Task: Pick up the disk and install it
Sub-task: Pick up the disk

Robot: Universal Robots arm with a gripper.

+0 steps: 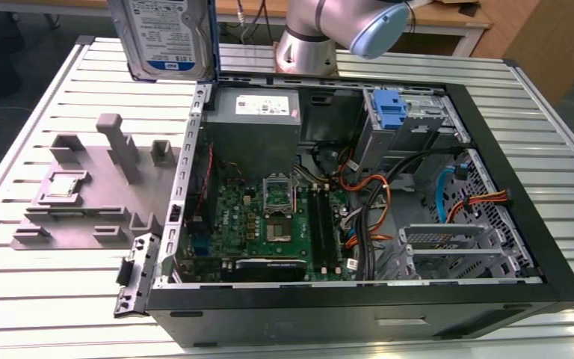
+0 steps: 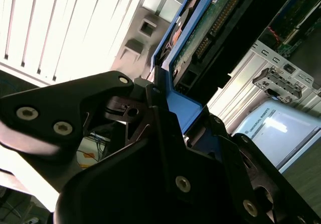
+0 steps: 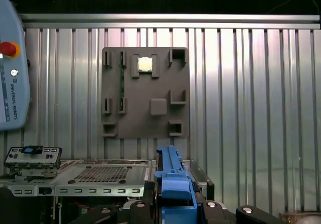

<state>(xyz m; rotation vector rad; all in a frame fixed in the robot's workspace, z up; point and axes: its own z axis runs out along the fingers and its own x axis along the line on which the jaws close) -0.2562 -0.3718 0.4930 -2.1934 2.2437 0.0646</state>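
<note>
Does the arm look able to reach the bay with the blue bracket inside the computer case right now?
Probably yes. The case lies open, nothing covers the blue bracket, and the gripper holds the disk upright, up off the table beside the case. The cables lie lower down.

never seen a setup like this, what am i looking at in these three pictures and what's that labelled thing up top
This is one robot arm working over an open computer case on a slatted metal table. The exterior view comes from a camera standing off the arm; both wrist views come from cameras riding on the arm near its gripper. The labelled thing is the disk, a hard drive with blue rails, held up in the air. In the second wrist view the gripper is shut on its blue edge. To the exterior view's left of the case lies a grey holder plate, which the first wrist view sees from above. Inside the case are a green circuit board and a blue bracket.
</note>
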